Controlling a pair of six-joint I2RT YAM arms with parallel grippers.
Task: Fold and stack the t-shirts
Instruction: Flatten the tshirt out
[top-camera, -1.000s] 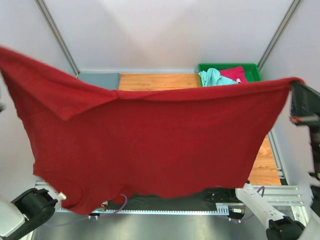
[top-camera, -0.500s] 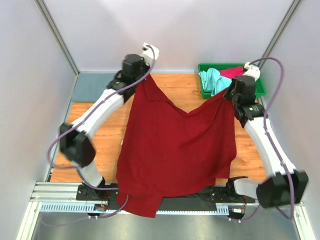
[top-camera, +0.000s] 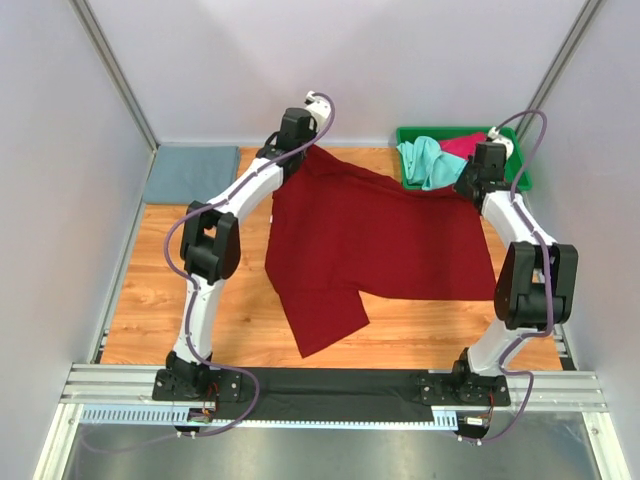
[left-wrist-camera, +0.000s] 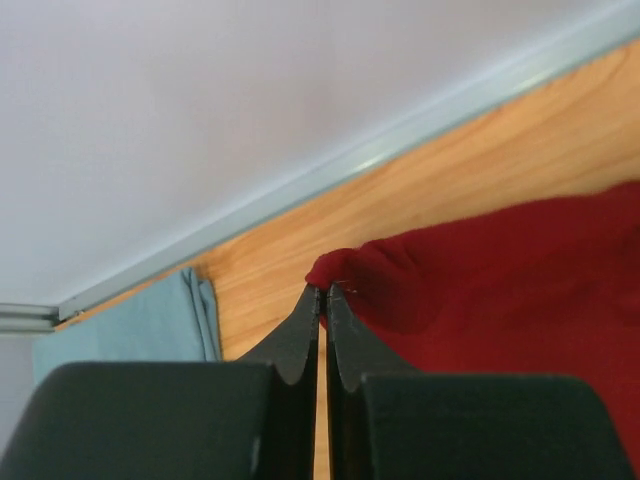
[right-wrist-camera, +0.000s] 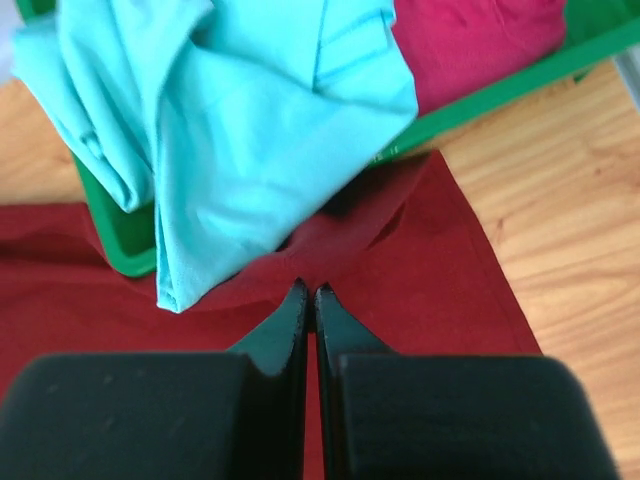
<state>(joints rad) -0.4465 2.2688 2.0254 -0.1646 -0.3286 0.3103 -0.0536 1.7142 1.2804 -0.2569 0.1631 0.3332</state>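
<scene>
Both arms stretch to the far side, elbows bent. The left gripper (left-wrist-camera: 322, 295) and right gripper (right-wrist-camera: 306, 292) are closed, each pinching a far corner of the dark red t-shirt (top-camera: 380, 240), which is held spread over the table (top-camera: 235, 315).

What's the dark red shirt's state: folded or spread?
Spread: the dark red shirt is held up wide by its far corners, not yet folded.
</scene>
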